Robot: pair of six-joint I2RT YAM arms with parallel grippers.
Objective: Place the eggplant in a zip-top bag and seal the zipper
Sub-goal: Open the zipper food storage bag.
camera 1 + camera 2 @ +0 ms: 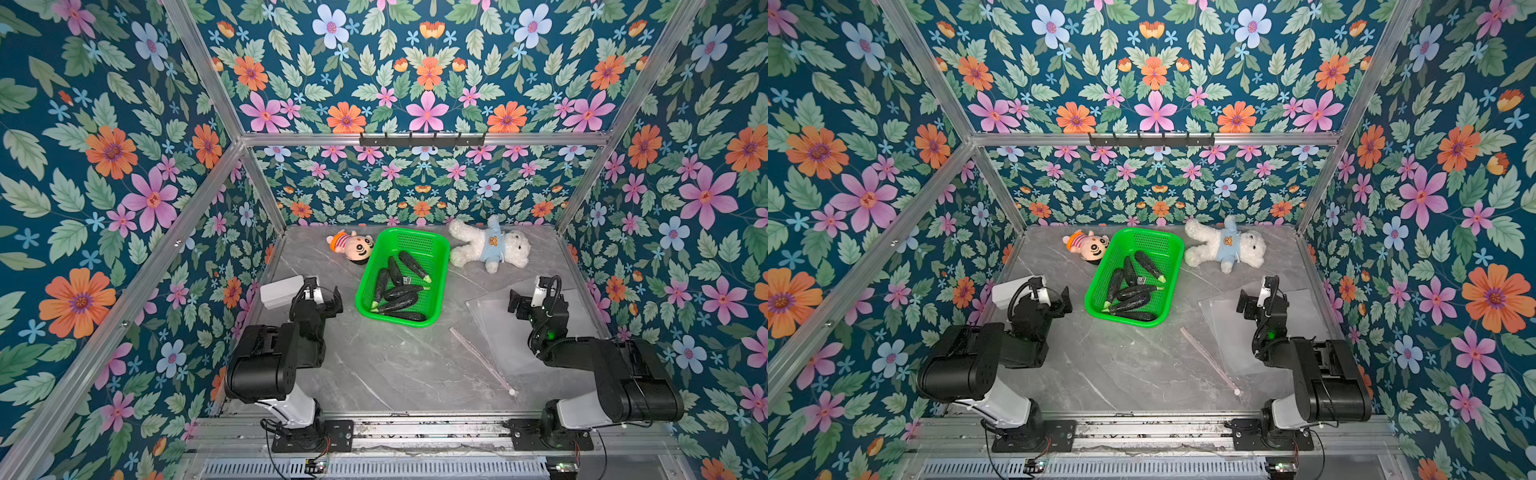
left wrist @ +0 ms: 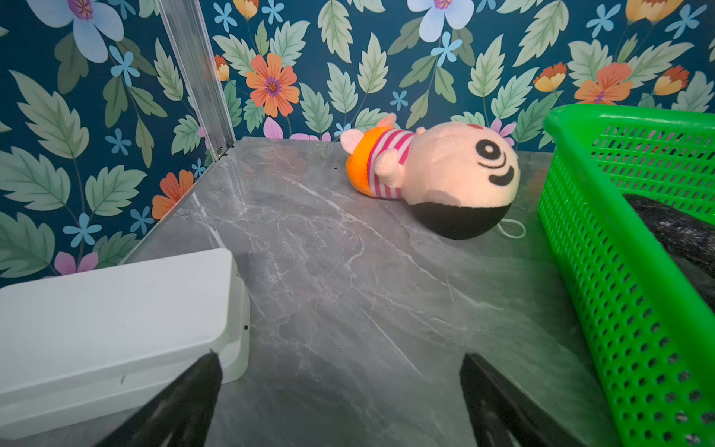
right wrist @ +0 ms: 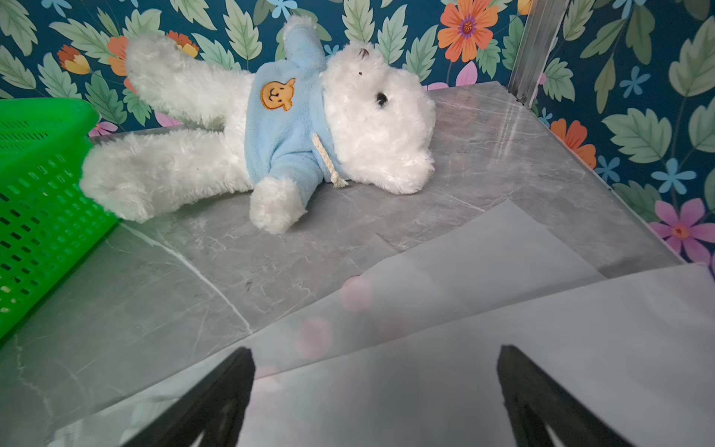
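Eggplants (image 1: 401,291) fill basket (image 1: 399,322); zip-top bag (image 1: 498,340) lies flat.

The basket (image 1: 419,243) is green, eggplants (image 1: 401,293) blackish, table (image 1: 395,365) grey-marbled, zip-top bag (image 3: 425,294) seemingly pink-dotted.

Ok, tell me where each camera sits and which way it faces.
Both top views: high behind the arm bases, looking down on the table; left arm and right arm show.
Left wrist: faces the doll and white box; tips of the open left pincer show.
Right wrist: over the zip-top bag, facing the teddy bear; tips of the open right pincer show.
Shared: all catch the green basket.
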